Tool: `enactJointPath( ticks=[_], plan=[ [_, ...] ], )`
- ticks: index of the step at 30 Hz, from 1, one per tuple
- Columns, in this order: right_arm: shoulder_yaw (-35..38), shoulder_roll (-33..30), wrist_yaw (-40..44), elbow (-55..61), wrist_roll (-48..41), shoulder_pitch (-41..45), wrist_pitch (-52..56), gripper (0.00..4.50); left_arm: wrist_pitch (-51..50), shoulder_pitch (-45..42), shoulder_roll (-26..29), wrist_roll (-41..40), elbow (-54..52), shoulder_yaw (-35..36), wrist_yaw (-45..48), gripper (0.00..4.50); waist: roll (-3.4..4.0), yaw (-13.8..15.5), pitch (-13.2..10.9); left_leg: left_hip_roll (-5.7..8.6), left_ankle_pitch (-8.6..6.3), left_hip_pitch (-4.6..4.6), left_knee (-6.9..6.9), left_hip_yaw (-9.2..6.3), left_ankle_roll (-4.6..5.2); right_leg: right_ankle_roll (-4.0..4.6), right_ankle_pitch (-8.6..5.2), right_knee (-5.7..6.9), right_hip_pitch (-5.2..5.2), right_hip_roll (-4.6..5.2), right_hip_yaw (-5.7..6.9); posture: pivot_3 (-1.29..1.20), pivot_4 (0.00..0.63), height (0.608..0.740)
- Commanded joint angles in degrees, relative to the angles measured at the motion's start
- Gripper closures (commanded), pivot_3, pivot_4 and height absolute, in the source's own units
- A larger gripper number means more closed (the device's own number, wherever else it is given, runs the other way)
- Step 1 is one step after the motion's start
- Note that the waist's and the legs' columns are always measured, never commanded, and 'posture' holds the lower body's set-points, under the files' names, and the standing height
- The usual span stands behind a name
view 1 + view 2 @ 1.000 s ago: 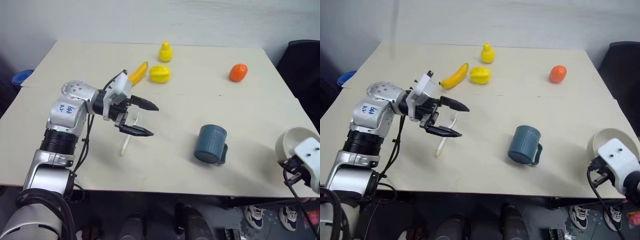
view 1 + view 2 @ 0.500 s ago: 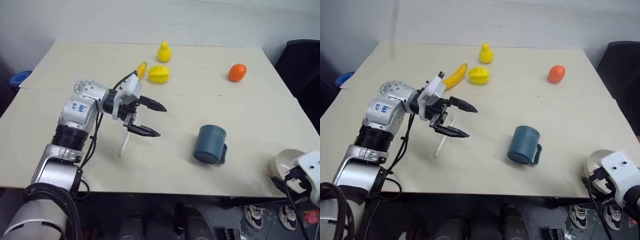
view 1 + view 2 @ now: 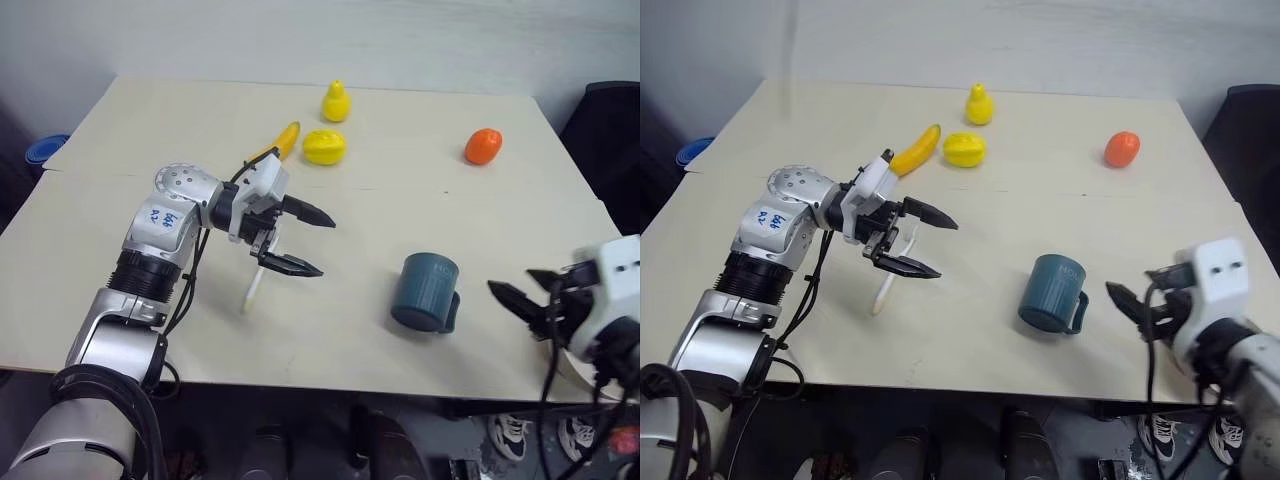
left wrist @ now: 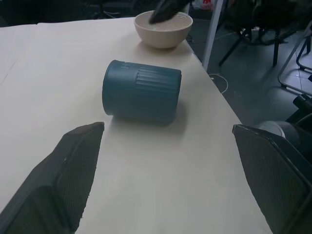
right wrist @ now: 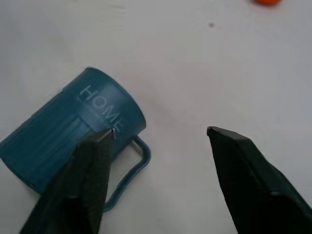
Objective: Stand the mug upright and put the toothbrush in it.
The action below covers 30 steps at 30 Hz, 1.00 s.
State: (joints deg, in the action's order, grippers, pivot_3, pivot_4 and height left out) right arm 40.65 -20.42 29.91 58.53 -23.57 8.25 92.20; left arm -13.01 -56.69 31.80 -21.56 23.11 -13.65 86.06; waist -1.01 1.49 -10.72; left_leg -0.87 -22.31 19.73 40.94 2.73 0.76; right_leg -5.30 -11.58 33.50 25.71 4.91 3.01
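Left arm reaches in from left side, silver forearm angled up, wrist bent so left claw (image 3: 303, 240) points toward right, slightly downward. Its two black fingers spread wide, one above other, nothing between them. Right arm comes in low at right edge, white wrist housing visible. Right claw (image 3: 1137, 290) points toward left, fingers parted, nothing gripped.

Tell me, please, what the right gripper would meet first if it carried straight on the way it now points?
Most likely the mug, lying on its side just ahead of the right gripper. The open fingers aim at its handle side, though the depth is hard to judge.
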Motion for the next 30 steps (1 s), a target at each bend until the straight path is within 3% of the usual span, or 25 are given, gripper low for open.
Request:
enactJointPath(
  ticks=[1, 7, 16, 22, 29, 30],
  plan=[
    [0.8, 9.7, -6.8, 0.5, 0.2, 0.0, 0.3, 1.22, 2.0, -1.2, 0.2, 0.9, 0.3, 0.6, 3.7, 0.00, 0.04, -0.1, 0.0, 0.03, -0.01, 0.02, 0.02, 0.04, 0.02, -0.06, 0.03, 0.00, 0.03, 0.02, -0.08, 0.00, 0.150, 0.740],
    [2.3, 15.1, -11.0, -3.2, -3.2, 2.8, 0.3, 1.22, 1.6, -0.5, 1.0, 1.0, -0.6, 1.2, 3.6, 0.00, 0.05, -0.5, 0.0, 0.06, -0.06, -0.14, 0.09, -0.04, 0.15, -0.21, 0.12, 0.00, -0.04, 0.04, -0.28, 0.00, 0.150, 0.740],
    [-1.3, 15.0, -16.8, -10.2, -6.3, 3.5, 0.3, 1.22, 0.6, -0.2, 1.6, 0.6, -2.5, 1.5, 3.1, 0.00, 0.10, -0.6, -0.1, -0.04, -0.06, -0.20, -0.06, -0.09, 0.14, -0.07, 0.04, 0.03, -0.02, -0.09, -0.25, 0.00, 0.150, 0.740],
    [-5.8, 12.6, -18.2, -13.6, -7.2, 3.5, 0.3, 1.22, 0.6, -0.2, 1.8, 0.7, -2.5, 1.6, 3.0, 0.00, 0.10, -1.1, -0.1, -0.04, -0.06, -0.20, -0.07, -0.11, 0.14, -0.07, 0.04, 0.02, -0.02, -0.08, -0.25, 0.00, 0.150, 0.740],
    [-14.0, 4.2, -17.6, -17.9, -4.8, 3.0, -1.1, 1.22, 1.7, -0.7, -0.2, 1.3, -2.7, 0.9, 2.3, 0.00, 0.11, -1.5, -0.1, -0.04, -0.07, -0.17, -0.07, -0.12, 0.16, -0.08, 0.04, -0.03, -0.02, -0.07, -0.24, 0.00, 0.150, 0.740],
    [-15.5, 2.7, -17.2, -18.4, -4.6, 2.5, -2.3, 1.60, 1.5, -0.8, -0.3, 1.2, -2.8, 0.9, 2.3, 0.00, 0.11, -1.5, -0.1, -0.04, -0.07, -0.17, -0.06, -0.12, 0.17, -0.08, 0.04, -0.03, -0.02, -0.07, -0.24, 0.00, 0.150, 0.740]
  ],
)
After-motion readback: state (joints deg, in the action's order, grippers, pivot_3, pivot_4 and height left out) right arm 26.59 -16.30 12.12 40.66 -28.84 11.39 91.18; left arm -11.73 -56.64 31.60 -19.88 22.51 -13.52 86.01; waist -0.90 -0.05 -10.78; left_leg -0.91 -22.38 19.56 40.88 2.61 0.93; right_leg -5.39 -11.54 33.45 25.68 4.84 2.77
